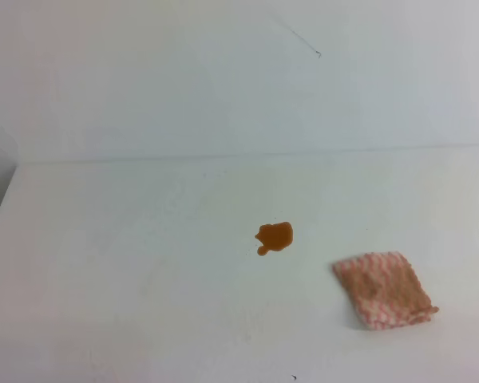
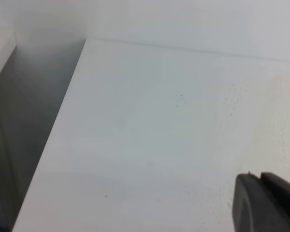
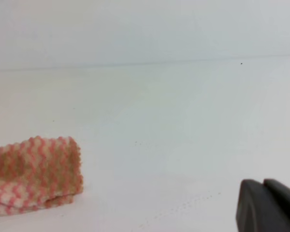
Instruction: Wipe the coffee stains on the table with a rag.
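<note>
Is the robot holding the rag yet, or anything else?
No, nothing is held. The rag lies alone on the table, right of the stain. The right gripper is shut and empty. The left gripper holds nothing either.

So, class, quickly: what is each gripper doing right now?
Left gripper: fingers together, shut, holding nothing.
Right gripper: shut, holding nothing; the rag lies untouched.
</note>
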Tool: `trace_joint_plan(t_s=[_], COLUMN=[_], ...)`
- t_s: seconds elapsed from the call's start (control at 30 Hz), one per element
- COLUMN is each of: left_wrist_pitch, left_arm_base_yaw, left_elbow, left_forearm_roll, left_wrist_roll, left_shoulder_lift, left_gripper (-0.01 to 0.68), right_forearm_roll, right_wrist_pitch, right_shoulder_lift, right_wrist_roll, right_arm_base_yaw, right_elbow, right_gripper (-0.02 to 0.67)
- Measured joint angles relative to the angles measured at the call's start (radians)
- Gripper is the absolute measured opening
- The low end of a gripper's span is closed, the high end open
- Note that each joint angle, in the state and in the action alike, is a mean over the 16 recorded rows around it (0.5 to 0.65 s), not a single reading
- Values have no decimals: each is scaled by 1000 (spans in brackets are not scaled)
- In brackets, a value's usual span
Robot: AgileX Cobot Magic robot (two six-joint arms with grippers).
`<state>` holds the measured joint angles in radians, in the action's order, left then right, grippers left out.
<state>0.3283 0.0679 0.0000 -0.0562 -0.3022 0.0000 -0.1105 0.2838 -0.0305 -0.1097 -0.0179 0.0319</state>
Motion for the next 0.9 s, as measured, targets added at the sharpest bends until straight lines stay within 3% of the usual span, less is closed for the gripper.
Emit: trace_joint_plan(t_s=[0.9], left_wrist_pitch=[0], left_arm_base_yaw=[0], left_elbow=[0], left_forearm_roll=[0], left_wrist_roll=[0], left_shoulder_lift=[0], left_gripper=[-1], right_forearm_roll=[0], right_wrist_pitch=[2], right_shoulder_lift=[0], right_wrist_roll=[0], right_arm_base_yaw=[0], right_elbow=[0], right_gripper=[-4])
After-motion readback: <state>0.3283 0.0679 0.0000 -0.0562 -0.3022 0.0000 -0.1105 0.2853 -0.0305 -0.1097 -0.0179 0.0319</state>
